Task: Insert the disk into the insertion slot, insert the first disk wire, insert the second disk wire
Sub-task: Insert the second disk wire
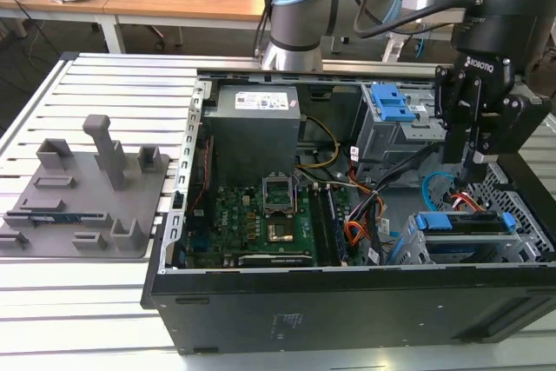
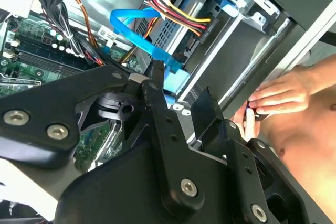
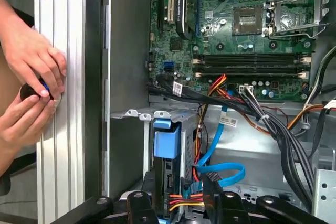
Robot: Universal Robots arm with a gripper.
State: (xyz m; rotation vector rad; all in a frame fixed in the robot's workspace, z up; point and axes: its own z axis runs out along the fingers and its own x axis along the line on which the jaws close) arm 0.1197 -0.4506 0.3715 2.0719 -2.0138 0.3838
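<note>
Exterior view: high, mid-distance, angled down on open black computer case (image 1: 347,301) on slatted aluminium surface (image 1: 87,301). Both wrist views: close, looking past black end effector (image 2: 181,85) (image 3: 178,182) into case, sharing bright blue flat cable (image 2: 144,40) (image 3: 228,167).

— What's blue in there?
— The disk (image 1: 463,222) frame, a flat cable (image 3: 227,173) and the tab (image 1: 390,103) on the taller cage.
— And the slot (image 1: 524,206)?
— Grey, dotted with holes.
— The board (image 1: 252,223)?
— Green. The wires (image 2: 181,11) are red, yellow, black and orange.
— Outside?
— A black case (image 1: 347,306), a black claw (image 1: 470,173), a silver ribbed bench (image 1: 78,319) and a grey plate with upright posts.
</note>
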